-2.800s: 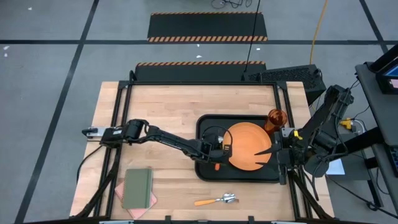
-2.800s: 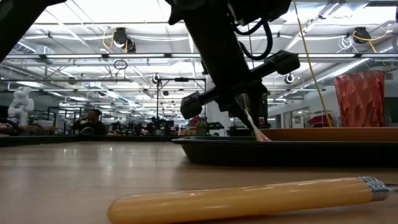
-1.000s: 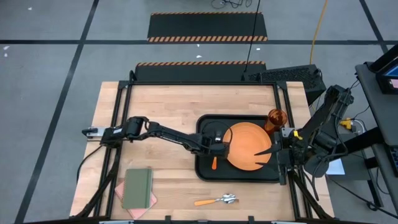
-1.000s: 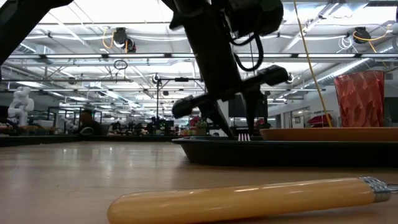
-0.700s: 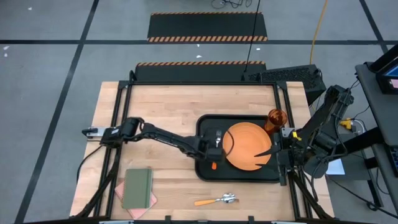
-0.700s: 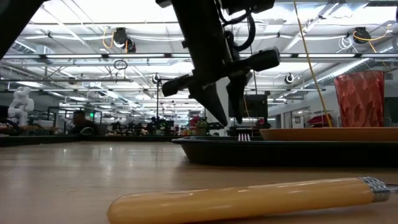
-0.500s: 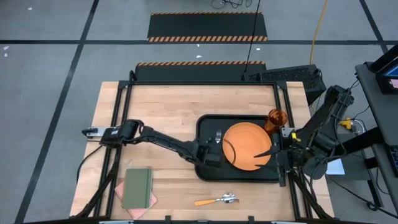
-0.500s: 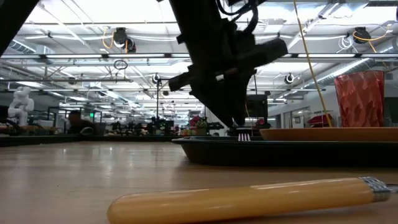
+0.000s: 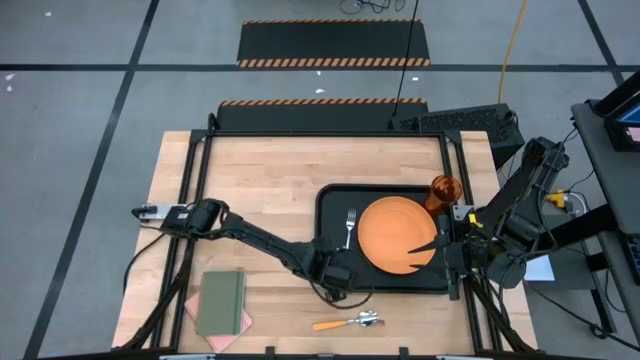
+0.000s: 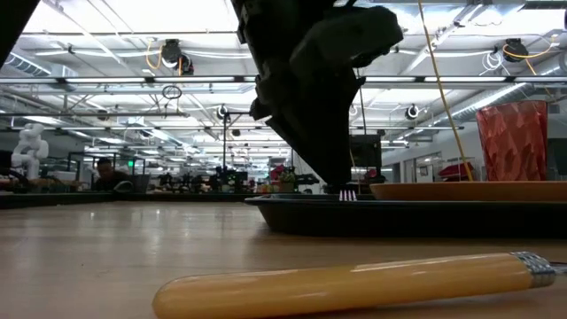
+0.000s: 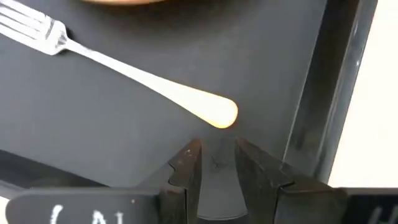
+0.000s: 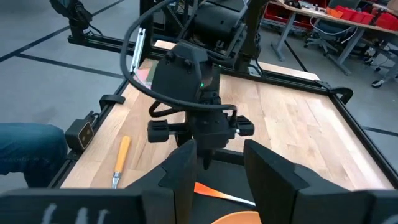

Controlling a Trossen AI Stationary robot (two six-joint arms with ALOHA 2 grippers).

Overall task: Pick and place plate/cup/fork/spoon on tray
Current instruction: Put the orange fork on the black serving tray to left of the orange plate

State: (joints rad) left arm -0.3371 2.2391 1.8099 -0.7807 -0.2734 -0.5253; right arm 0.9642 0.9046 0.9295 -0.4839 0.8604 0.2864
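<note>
My left gripper (image 11: 216, 163) hung nearly closed, empty, over the tray (image 9: 330, 200); fork (image 11: 134, 73) lay free (handle tip unobscured). Right gripper (image 12: 214, 163) parted, idle.

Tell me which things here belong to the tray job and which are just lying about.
Job: tray, plate and fork on it, cup at its right edge, spoon on the table.
Lying about: green notebook on pink cloth.
</note>
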